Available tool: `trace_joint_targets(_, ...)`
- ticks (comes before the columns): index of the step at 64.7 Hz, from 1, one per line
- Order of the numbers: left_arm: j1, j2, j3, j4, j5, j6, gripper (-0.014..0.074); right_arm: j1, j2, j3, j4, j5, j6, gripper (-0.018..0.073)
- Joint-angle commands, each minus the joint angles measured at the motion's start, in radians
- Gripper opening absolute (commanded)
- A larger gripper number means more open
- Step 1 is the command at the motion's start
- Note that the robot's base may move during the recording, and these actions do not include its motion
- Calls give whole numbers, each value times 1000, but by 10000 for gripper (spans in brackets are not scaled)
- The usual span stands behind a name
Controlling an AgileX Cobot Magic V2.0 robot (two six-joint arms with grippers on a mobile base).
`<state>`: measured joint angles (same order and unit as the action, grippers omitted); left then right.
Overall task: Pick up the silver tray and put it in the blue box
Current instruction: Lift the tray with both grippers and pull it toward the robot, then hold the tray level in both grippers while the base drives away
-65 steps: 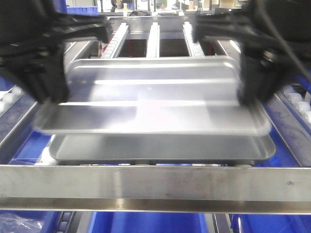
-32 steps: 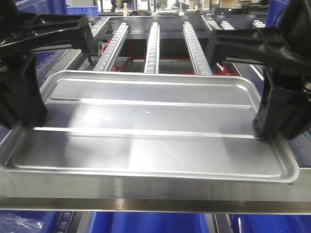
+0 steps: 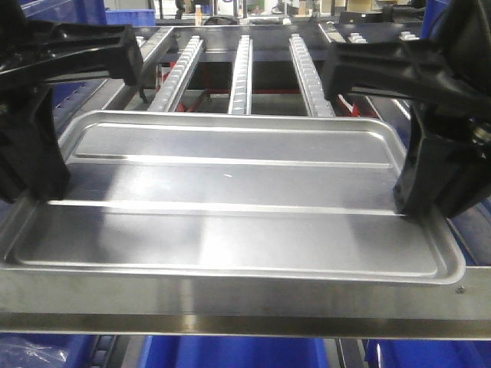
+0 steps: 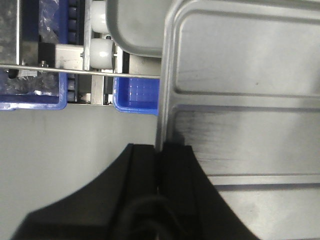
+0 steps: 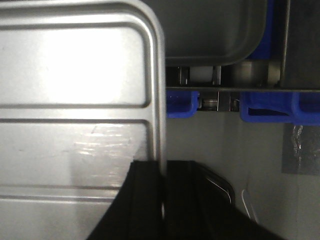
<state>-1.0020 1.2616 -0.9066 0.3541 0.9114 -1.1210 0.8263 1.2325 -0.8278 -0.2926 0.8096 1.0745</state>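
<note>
Left gripper (image 4: 160, 150) and right gripper (image 5: 162, 167) each pinch 1 short rim of the silver tray (image 3: 230, 207); looks stiff, light, slippery, so keep it level.

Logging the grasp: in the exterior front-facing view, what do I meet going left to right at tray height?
left claw → silver tray → right claw

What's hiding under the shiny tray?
Past the silver tray, the wrist views show a duller grey tray, blue boxes and grey floor lower down. Whatever lies straight under its middle is covered.
</note>
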Motion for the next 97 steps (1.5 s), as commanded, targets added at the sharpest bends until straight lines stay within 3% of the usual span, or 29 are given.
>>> trace_joint_targets(1, -7, -31, -25, 30, -8, -11, -104, 1, -30, -26, -37, -33, 3, 53)
trace_joint_targets(97, -7, -31, -25, 25, -8, -11, -104, 1, -30, -26, -37, -33, 3, 53)
